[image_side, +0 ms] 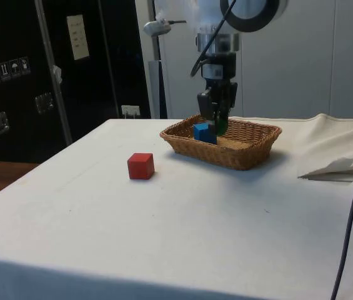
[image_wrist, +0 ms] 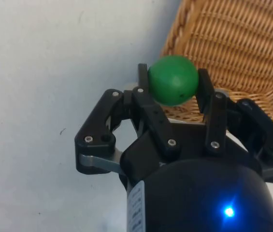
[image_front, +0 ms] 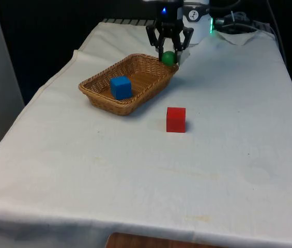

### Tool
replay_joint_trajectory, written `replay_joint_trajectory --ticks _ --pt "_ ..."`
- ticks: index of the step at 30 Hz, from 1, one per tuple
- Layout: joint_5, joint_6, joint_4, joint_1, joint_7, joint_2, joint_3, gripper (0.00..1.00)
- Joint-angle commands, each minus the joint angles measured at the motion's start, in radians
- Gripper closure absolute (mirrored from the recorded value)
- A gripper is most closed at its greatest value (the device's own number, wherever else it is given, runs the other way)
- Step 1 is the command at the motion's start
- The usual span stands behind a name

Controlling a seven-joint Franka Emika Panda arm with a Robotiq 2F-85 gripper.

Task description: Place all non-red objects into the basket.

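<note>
Black two-finger gripper (image_front: pixel 169 58) closed on a green ball (image_front: pixel 168 57), the ball pinched between the two fingers (image_wrist: pixel 205 92) and clear of the cloth. Held just above the far corner rim of the wicker basket (image_front: pixel 100 93), at the end nearer the robot — in the wrist view, half over the woven rim (image_wrist: pixel 233 43) and half over bare white tablecloth (image_wrist: pixel 54 63). From the side, gripper (image_side: pixel 217 119) hanging low over the basket (image_side: pixel 251 153), with a sliver of green (image_side: pixel 222 127) just to the right of the blue cube (image_side: pixel 203 132). Blue cube (image_front: pixel 120 87) resting on the basket floor, towards the front view's left end. Red cube (image_front: pixel 175 119) sitting on the tablecloth outside the basket, near its long side on the front view's right — apart from it, not touching.
</note>
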Motion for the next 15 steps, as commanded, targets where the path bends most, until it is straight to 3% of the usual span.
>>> replay_joint_trajectory --ticks 1,5,6,7,13,15 --pt "-0.004 0.014 -0.011 -0.005 -0.010 -0.010 -0.008 1.00" --pt "-0.004 0.022 -0.016 -0.007 -0.034 -0.012 -0.028 1.00" --pt "0.000 0.014 -0.009 -0.002 -0.031 -0.003 -0.026 1.00" --pt "-0.004 0.025 -0.018 -0.008 -0.046 -0.012 -0.038 1.00" --pt "0.000 0.022 -0.012 -0.005 -0.075 -0.003 -0.064 1.00" --pt "-0.008 0.035 -0.019 -0.010 -0.084 -0.009 -0.073 1.00"
